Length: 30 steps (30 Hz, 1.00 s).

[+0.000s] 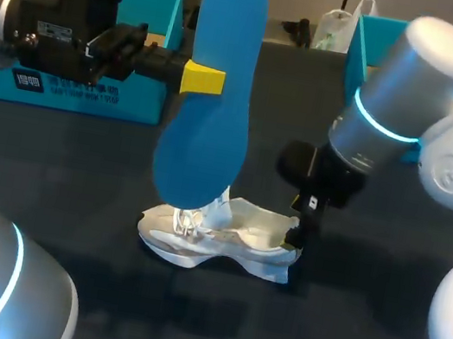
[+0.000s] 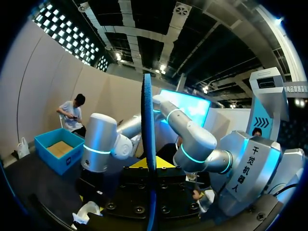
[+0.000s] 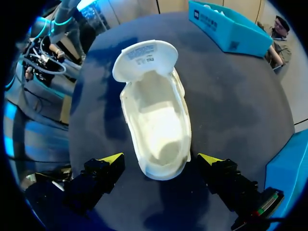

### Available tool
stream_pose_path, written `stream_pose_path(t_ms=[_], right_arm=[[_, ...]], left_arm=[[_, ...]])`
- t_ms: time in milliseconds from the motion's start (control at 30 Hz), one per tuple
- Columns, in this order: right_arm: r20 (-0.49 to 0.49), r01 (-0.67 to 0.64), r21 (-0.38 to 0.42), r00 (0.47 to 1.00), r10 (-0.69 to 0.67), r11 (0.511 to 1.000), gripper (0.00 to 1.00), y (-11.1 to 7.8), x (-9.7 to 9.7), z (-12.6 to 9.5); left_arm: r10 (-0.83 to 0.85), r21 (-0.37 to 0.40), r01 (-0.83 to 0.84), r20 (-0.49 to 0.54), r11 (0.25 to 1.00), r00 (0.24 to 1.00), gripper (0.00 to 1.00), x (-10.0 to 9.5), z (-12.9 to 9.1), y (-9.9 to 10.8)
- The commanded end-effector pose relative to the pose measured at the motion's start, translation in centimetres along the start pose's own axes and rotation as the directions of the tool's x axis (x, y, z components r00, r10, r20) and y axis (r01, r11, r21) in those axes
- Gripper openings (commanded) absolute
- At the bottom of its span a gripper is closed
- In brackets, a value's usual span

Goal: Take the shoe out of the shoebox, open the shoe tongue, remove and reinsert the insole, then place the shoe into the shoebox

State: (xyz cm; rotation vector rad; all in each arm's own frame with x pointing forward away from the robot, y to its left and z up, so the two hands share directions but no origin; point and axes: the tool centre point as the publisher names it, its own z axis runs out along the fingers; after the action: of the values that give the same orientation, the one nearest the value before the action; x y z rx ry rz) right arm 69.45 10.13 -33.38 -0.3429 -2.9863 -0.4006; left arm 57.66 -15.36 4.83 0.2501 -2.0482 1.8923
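While left gripper (image 1: 207, 80) clamps blue insole (image 1: 225, 29) upright, its far finger is hidden; right gripper (image 3: 160, 161) spread astride white shoe (image 3: 156, 120) heel, untouching; tongue label (image 3: 142, 53) illegible.

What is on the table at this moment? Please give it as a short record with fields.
shoe: white, on the table, tongue folded open
insole: blue, upright, above the shoe's front
left gripper: shut on the insole
right gripper: open, one finger at each side of the shoe's heel
shoebox: blue, at the table's far left
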Motion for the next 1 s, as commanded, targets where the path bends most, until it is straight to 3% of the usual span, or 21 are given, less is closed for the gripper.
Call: stream_pose_path(t_ms=[33, 567, 1000], right_arm=[[0.016, -0.009, 0.171, 1.0, 0.007, 0.985, 1.0, 0.7, 0.1, 0.1], [0.035, -0.007, 0.166, 0.999, 0.002, 0.986, 1.0, 1.3, 0.4, 0.0], [0.04, 0.06, 0.189, 0.997, -0.068, 0.98, 1.0, 3.4, -1.5, -0.6]], left_arm=[[0.0, -0.002, 0.0, -0.001, 1.0, 1.0, 0.0, -0.1, 0.1, 0.0], [0.0, -0.002, 0.0, -0.001, 1.0, 1.0, 0.0, -0.1, 0.1, 0.0], [0.0, -0.002, 0.0, -0.001, 1.0, 1.0, 0.0, -0.1, 0.1, 0.0]])
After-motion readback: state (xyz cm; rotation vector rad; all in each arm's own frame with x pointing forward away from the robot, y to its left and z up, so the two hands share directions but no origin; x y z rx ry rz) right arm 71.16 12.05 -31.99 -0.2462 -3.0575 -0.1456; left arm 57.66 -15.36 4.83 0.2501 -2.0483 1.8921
